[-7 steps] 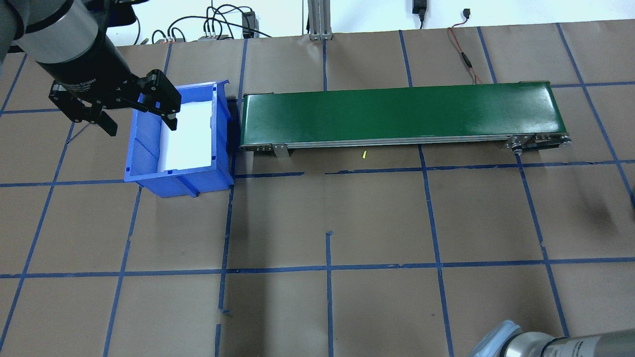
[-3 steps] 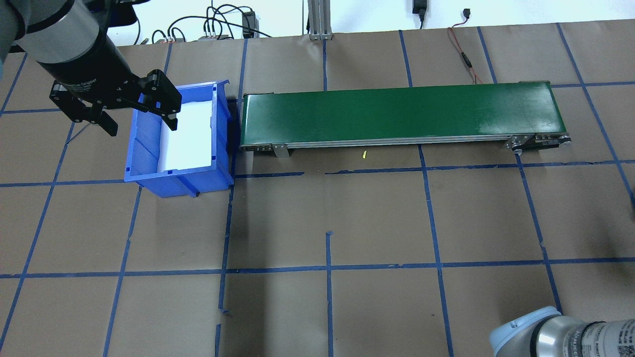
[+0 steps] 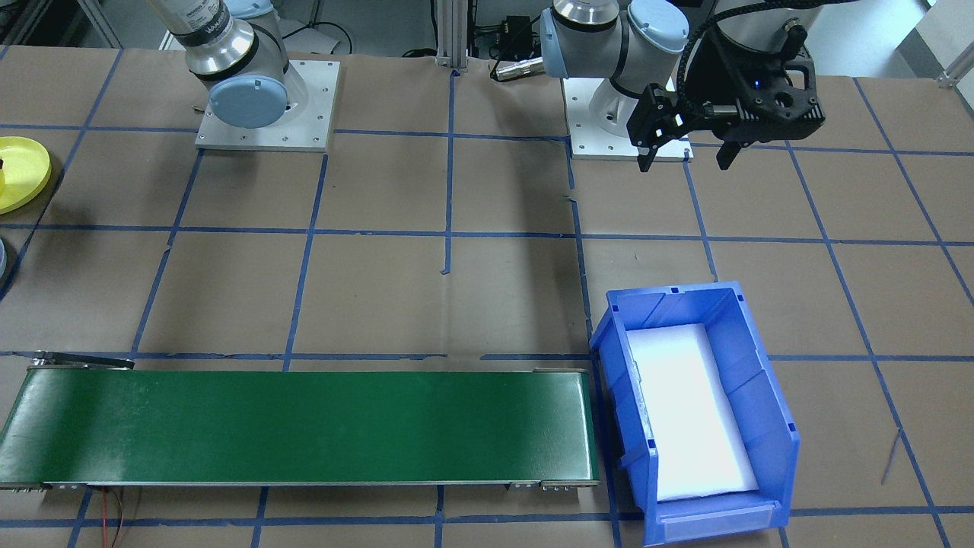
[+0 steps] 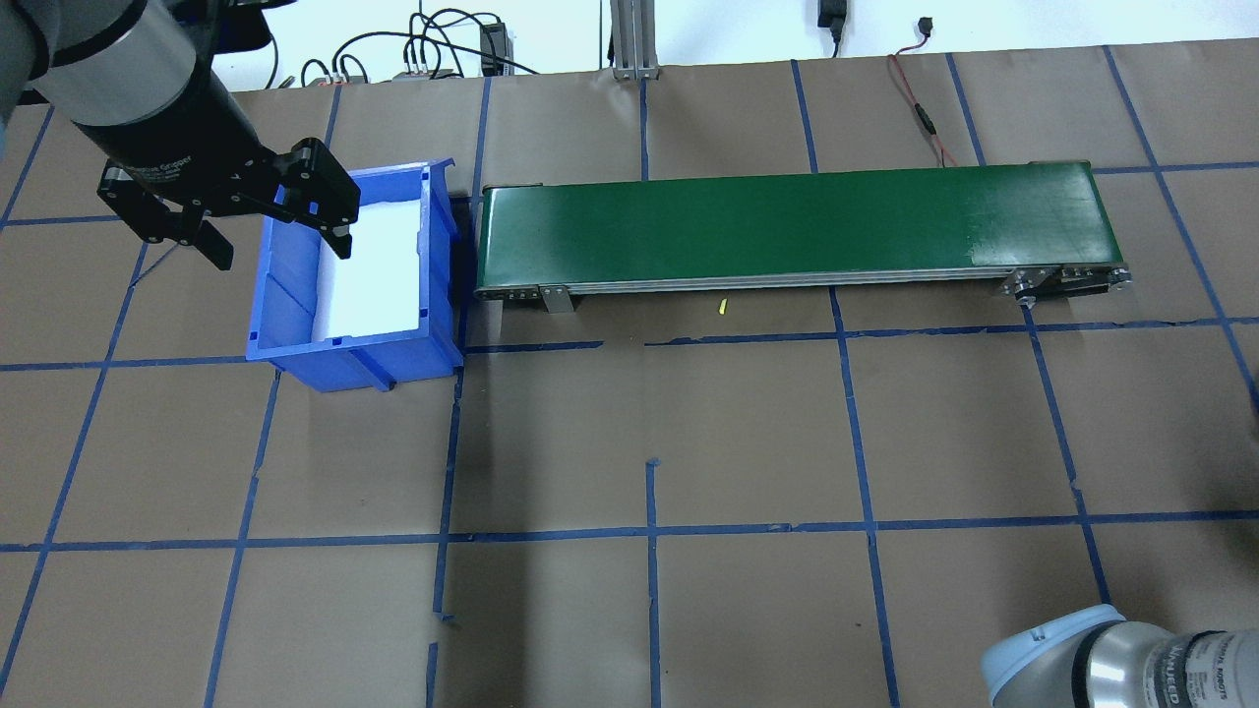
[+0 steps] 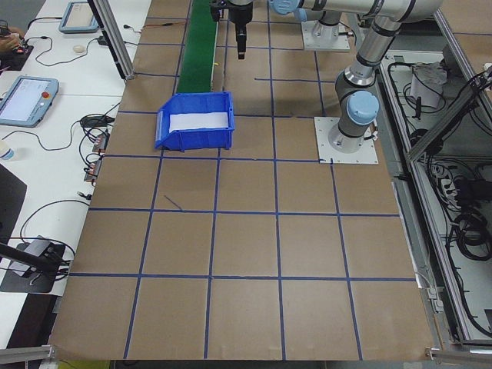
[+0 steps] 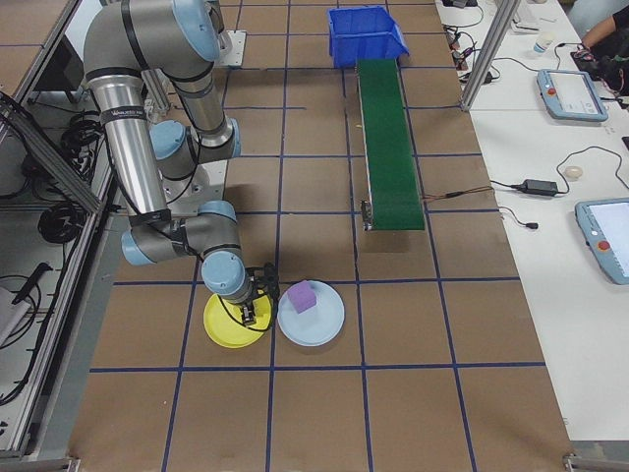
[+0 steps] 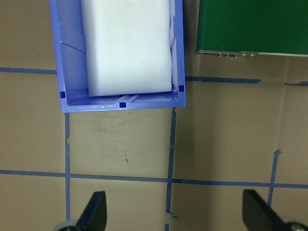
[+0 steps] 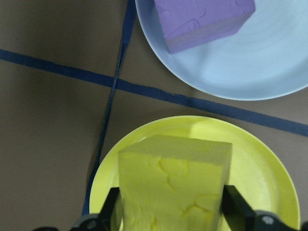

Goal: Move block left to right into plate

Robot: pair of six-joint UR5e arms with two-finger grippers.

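Both fingers of the right claw (image 8: 171,211) grip the yellow block (image 8: 173,185) above the plate (image 8: 262,168); left claw (image 4: 275,231) gapes.

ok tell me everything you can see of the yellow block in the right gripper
The yellow foam-looking block is a pale, matte cube with faint jigsaw-like seams pressed into its top face. It sits between the two dark fingers of the right gripper, one at each side face. The round bright-yellow plastic plate lies directly under it, beside a pale blue plate carrying a purple block. Whether it rests on the yellow plate or hangs just above cannot be told.
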